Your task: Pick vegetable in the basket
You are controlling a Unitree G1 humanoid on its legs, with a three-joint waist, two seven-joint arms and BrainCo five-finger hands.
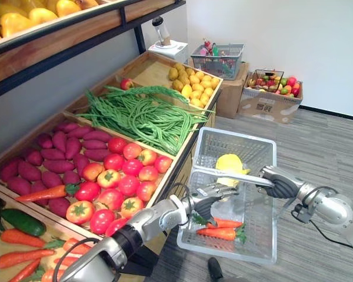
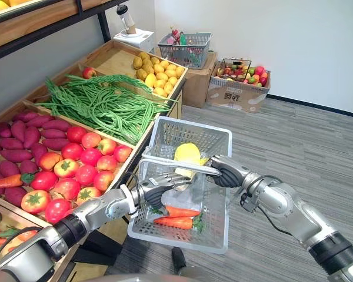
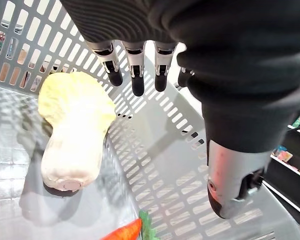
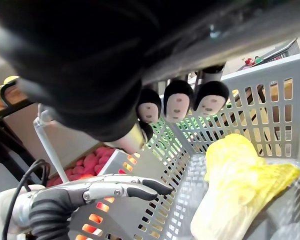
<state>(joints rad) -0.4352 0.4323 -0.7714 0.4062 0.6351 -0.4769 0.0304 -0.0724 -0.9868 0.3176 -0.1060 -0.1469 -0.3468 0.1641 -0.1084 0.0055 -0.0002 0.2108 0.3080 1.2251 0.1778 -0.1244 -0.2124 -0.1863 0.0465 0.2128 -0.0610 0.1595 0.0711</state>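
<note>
While the right hand (image 1: 277, 182) is clenched round the handle (image 1: 223, 173) and holds the grey basket (image 1: 232, 144) up just beside the produce stand (image 1: 165, 176), the left eye view shows the left hand (image 1: 215, 192) reaching over the basket's near side with its fingers relaxed and nothing in them. A pale yellow cabbage (image 1: 230, 163) lies at the far end of the basket, under the handle. Two carrots (image 1: 222, 229) lie side by side on the basket floor at the near end, just below the left hand. On the stand, sweet potatoes (image 1: 59, 147), tomatoes (image 1: 120, 176) and green beans (image 1: 141, 114) fill their crates.

From the right eye view the layout reads the same: the left hand hangs just above the carrots without touching them, and the right hand is wrapped round the handle at its right end.

Looking along the left hand in its wrist view, its fingers (image 3: 135, 75) hang loose and empty over the basket floor, with the cabbage (image 3: 75, 130) beyond them and the tip of one of the carrots near the frame's edge.

Through the right wrist view, the fingertips (image 4: 177, 102) curl round the handle bar, with the cabbage (image 4: 235, 185) inside the mesh and the left hand (image 4: 90, 195) stretched flat beside the basket wall.

As a judgement, the task is well along: three vegetables sit in the basket. Any further pick means sending the free left hand back to the stand.
</note>
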